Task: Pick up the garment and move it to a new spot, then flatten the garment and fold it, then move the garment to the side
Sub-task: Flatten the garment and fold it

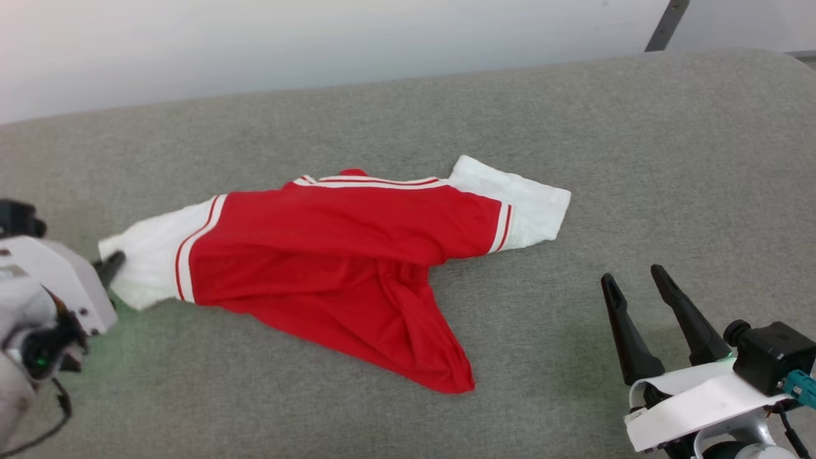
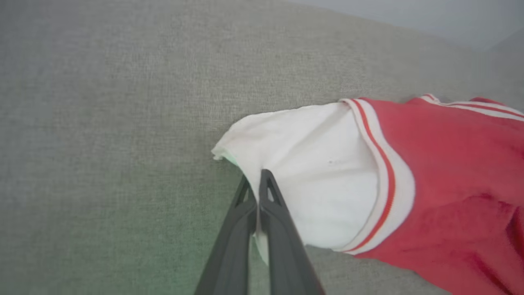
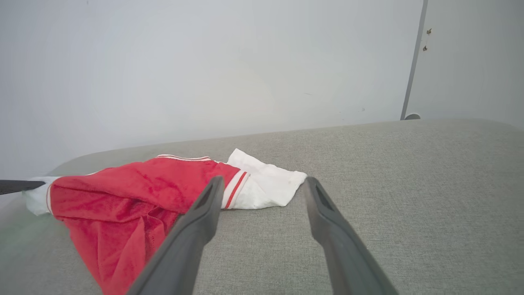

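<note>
Garment (image 1: 331, 255) pinched at one white panel (image 2: 319, 184) by left gripper (image 2: 257, 177), fingers (image 2: 282, 229) pressed together with a fold of white cloth caught between them. Just past those fingertips, the white panel, then stripe trim (image 2: 387, 192), then red body running off to that gripper's right. Lying rumpled on grey cushion (image 1: 605, 159), one red corner trailing back toward the space between both grippers. Faint green glow on the cushion beside the left gripper. Right gripper (image 1: 634, 275) spread wide and holding nothing, poised above bare cushion, apart from the cloth. Ahead of it and slightly left, second white panel (image 3: 266, 184), flat on the cushion; further left, the red body in loose folds. Farthest left in right wrist view, a dark fingertip (image 3: 20, 186) of the left gripper meeting the garment's other end. Beyond the cushion's far edge, pale wall (image 3: 204, 82).
</note>
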### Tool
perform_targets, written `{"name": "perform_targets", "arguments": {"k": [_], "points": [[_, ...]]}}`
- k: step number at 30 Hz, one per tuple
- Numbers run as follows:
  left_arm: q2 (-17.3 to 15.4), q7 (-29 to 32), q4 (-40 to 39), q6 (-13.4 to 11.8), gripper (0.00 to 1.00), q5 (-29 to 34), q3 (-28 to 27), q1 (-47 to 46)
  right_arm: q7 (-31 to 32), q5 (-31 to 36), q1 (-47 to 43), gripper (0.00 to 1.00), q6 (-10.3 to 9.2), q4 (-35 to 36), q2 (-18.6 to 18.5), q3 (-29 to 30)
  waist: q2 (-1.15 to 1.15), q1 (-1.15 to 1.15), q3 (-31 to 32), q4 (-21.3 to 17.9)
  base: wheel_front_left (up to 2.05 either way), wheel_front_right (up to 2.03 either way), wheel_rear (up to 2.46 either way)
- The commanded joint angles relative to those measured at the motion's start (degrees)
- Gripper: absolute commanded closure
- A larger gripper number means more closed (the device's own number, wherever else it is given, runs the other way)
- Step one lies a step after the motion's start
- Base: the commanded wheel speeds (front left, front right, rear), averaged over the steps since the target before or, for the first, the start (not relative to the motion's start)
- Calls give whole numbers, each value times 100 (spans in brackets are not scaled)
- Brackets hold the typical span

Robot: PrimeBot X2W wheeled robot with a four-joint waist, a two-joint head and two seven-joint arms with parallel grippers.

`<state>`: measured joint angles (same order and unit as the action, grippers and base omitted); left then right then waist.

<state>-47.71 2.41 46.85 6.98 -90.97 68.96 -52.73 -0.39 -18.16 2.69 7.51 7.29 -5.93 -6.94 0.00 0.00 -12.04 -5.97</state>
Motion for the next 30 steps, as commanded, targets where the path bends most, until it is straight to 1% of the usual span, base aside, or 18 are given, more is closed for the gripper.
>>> {"name": "perform_targets", "arguments": {"k": [1, 7, 8, 9, 10, 11, 12, 16, 20, 22, 24, 26, 29, 30], "points": [[112, -30, 102, -15, 100, -49, 7, 72, 22, -64, -46, 0, -4, 15, -23, 16, 0, 0, -18, -44, 0, 0, 0], [458, 27, 638, 42, 100, 32, 78, 207, 58, -76, -60, 0, -4, 13, -69, -12, 0, 0, -34, -151, 0, 0, 0], [503, 29, 711, 49, 98, 55, 97, 220, 70, -66, -62, 0, -4, 9, -85, -12, 0, 0, -27, -165, 0, 0, 0], [539, 17, 772, 50, 82, 72, 109, 240, 80, -52, -63, 0, -4, 4, -103, -13, 0, 0, -18, -178, 0, 0, 0], [569, -8, 834, 46, 52, 97, 121, 260, 97, -32, -61, 0, -4, -3, -126, -17, 0, 0, -5, -187, 0, 0, 0], [582, -71, 885, 50, 12, 163, 138, 268, 129, -1, -56, 0, -4, -9, -164, -37, 0, 0, 13, -194, 0, 0, 0], [593, -144, 899, 52, 0, 216, 152, 269, 153, 19, -48, 0, -4, -15, -209, -57, 0, 0, 32, -197, 0, 0, 0], [563, -694, 752, 55, 0, 390, 134, 337, 282, 51, -4, 0, -4, -44, -427, -150, 0, 0, 136, -134, 0, 0, 0], [510, -1431, 409, 53, 0, 573, 99, 499, 405, 86, -41, 0, -4, -67, -674, -194, 0, 0, 248, 72, 0, 0, 0], [565, -1669, 225, 52, 0, 647, -32, 570, 481, 103, -77, 0, -5, -71, -803, -204, 0, 0, 307, 213, 0, 0, 0], [663, -1746, 41, 54, 0, 802, -238, 675, 548, 58, -104, 0, -4, -61, -918, -200, 0, 0, 352, 372, 0, 0, 0], [787, -1761, -262, -7, 0, 1161, -875, 746, 632, 30, -106, 0, -5, -47, -1053, -188, 0, 0, 384, 545, 0, 0, 0], [1086, -1749, -931, -344, 0, 2024, -1936, 1433, 821, -22, -28, 0, -4, -41, -1305, -292, 0, 0, 409, 773, 0, 0, 0], [1209, -1751, -1226, -508, 0, 2368, -2322, 1701, 905, -58, 25, 0, -4, -53, -1405, -350, 0, 0, 411, 839, 0, 0, 0]]}}
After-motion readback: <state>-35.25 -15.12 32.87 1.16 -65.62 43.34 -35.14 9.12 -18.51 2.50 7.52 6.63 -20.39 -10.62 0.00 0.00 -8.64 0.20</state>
